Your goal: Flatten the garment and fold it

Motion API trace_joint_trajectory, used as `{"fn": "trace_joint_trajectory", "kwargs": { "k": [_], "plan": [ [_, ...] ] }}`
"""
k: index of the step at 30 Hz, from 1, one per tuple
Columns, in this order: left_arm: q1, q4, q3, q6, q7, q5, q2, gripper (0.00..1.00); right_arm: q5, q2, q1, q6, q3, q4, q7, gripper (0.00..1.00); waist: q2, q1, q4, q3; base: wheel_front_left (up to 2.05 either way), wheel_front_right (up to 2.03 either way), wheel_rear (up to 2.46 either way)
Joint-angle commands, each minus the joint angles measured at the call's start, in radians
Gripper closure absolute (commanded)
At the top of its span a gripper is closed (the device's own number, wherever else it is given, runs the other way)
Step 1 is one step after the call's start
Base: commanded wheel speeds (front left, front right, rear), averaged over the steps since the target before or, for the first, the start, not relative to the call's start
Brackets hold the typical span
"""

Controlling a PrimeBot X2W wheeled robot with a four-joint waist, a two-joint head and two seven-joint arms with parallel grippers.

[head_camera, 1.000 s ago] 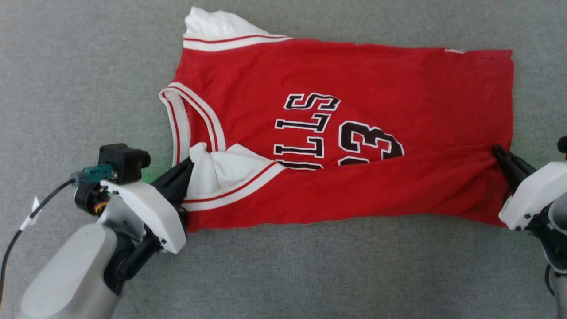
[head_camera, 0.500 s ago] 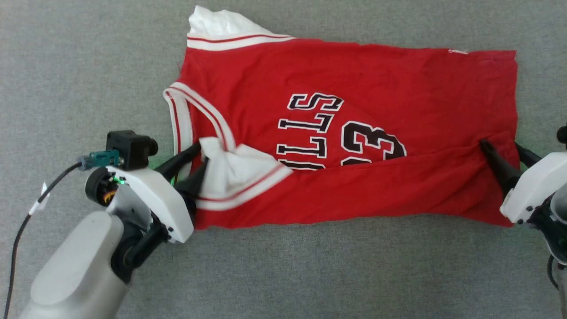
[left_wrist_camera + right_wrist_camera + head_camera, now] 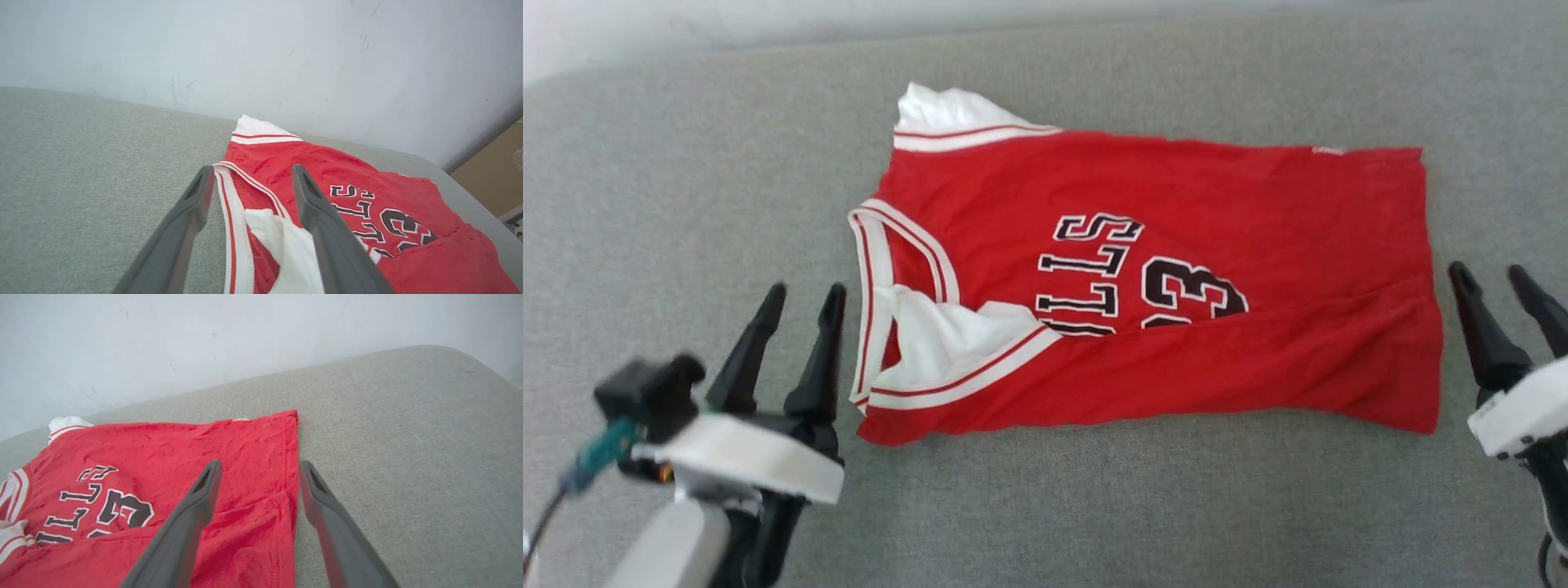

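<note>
Jersey (image 3: 1217,204) lies lengthwise-folded on grey tabletop (image 3: 686,188). Left gripper (image 3: 806,290) and right gripper (image 3: 1488,271) flank it, jaws apart, holding nothing.

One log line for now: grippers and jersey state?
left gripper: open, holding nothing | right gripper: open, holding nothing | jersey: flat on grey surface, near long edge folded over lettering, near sleeve rumpled
</note>
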Motion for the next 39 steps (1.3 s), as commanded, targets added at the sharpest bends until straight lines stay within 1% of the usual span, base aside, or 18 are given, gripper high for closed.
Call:
{"fn": "trace_joint_trajectory", "kwargs": {
  "k": [1, 5, 6, 8, 10, 12, 15, 19, 22, 24, 29, 31, 33, 34, 35, 36, 37, 39],
  "plan": [
    [0.054, -0.028, 0.022, 0.032, -0.045, 0.025, -0.026, 0.00, -0.039, 0.039, 0.035, -0.001, -0.030, -0.032, -0.055, 0.00, 0.0000, 0.0000, 0.003, -0.060, 0.00, 0.00, 0.00],
    [0.142, -0.089, 0.084, 0.082, -0.078, 0.102, -0.091, 0.00, -0.131, 0.114, 0.100, -0.001, -0.085, -0.086, -0.172, 0.00, 0.0000, 0.0000, 0.007, -0.099, 0.00, 0.00, 0.00],
    [0.158, -0.110, 0.111, 0.089, -0.079, 0.132, -0.117, 0.00, -0.150, 0.129, 0.118, -0.001, -0.096, -0.096, -0.200, 0.00, 0.0000, 0.0000, 0.011, -0.106, 0.00, 0.00, 0.00],
    [0.196, -0.147, 0.158, 0.085, -0.079, 0.201, -0.174, 0.00, -0.181, 0.153, 0.154, -0.001, -0.115, -0.113, -0.260, 0.00, 0.0000, 0.0000, 0.017, -0.119, 0.00, 0.00, 0.00],
    [0.233, -0.174, 0.201, 0.073, -0.079, 0.273, -0.232, 0.00, -0.212, 0.168, 0.191, -0.001, -0.126, -0.123, -0.319, 0.00, 0.0000, 0.0000, 0.024, -0.128, 0.00, 0.00, 0.00],
    [0.270, -0.186, 0.235, 0.051, -0.080, 0.330, -0.289, 0.00, -0.241, 0.175, 0.228, -0.001, -0.128, -0.129, -0.370, 0.00, 0.0000, 0.0000, 0.032, -0.138, 0.00, 0.00, 0.00],
    [0.321, -0.169, 0.256, 0.006, -0.080, 0.384, -0.352, 0.00, -0.242, 0.178, 0.275, -0.001, -0.121, -0.113, -0.425, 0.00, 0.0000, 0.0000, 0.040, -0.151, 0.00, 0.00, 0.00],
    [0.362, -0.125, 0.299, -0.035, -0.080, 0.392, -0.414, 0.00, -0.230, 0.178, 0.302, -0.001, -0.107, -0.081, -0.461, 0.00, 0.0000, 0.0000, 0.042, -0.169, 0.00, 0.00, 0.00],
    [0.370, -0.083, 0.305, -0.061, -0.080, 0.410, -0.419, 0.00, -0.237, 0.179, 0.307, -0.001, -0.107, -0.076, -0.468, 0.00, 0.0000, 0.0000, 0.045, -0.176, 0.00, 0.00, 0.00],
    [0.354, -0.052, 0.284, -0.076, -0.054, 0.422, -0.402, 0.00, -0.241, 0.179, 0.306, -0.001, -0.108, -0.075, -0.467, 0.00, 0.0000, 0.0000, 0.048, -0.178, 0.00, 0.00, 0.00],
    [0.281, -0.028, 0.210, -0.112, 0.146, 0.425, -0.356, 0.00, -0.246, 0.179, 0.302, -0.001, -0.107, -0.068, -0.462, 0.00, 0.0000, 0.0000, 0.053, -0.179, 0.00, 0.00, 0.00],
    [0.253, -0.014, 0.186, -0.118, 0.238, 0.421, -0.342, 0.00, -0.242, 0.179, 0.304, -0.001, -0.102, -0.063, -0.459, 0.00, 0.0000, 0.0000, 0.053, -0.177, 0.00, 0.00, 0.00],
    [0.224, 0.010, 0.175, -0.113, 0.322, 0.412, -0.334, 0.00, -0.240, 0.179, 0.307, -0.001, -0.097, -0.059, -0.457, 0.00, 0.0000, 0.0000, 0.051, -0.174, 0.00, 0.00, 0.00],
    [0.224, 0.010, 0.175, -0.113, 0.322, 0.412, -0.334, 0.00, -0.240, 0.179, 0.307, -0.001, -0.097, -0.059, -0.457, 0.00, 0.0000, 0.0000, 0.051, -0.174, 0.00, 0.00, 0.00],
    [0.198, 0.042, 0.163, -0.111, 0.394, 0.411, -0.320, 0.00, -0.238, 0.179, 0.307, -0.001, -0.091, -0.056, -0.454, 0.00, 0.0000, 0.0000, 0.045, -0.169, 0.00, 0.00, 0.00],
    [0.198, 0.042, 0.163, -0.111, 0.394, 0.411, -0.320, 0.00, -0.238, 0.179, 0.307, -0.001, -0.091, -0.056, -0.454, 0.00, 0.0000, 0.0000, 0.045, -0.169, 0.00, 0.00, 0.00],
    [0.187, 0.058, 0.165, -0.105, 0.421, 0.401, -0.323, 0.00, -0.238, 0.179, 0.307, -0.001, -0.089, -0.056, -0.453, 0.00, 0.0000, 0.0000, 0.042, -0.167, 0.00, 0.00, 0.00],
    [0.163, 0.093, 0.163, -0.092, 0.469, 0.410, -0.307, 0.00, -0.239, 0.179, 0.305, -0.001, -0.088, -0.055, -0.451, 0.00, 0.0000, 0.0000, 0.033, -0.158, 0.00, 0.00, 0.00]
  ]
}}
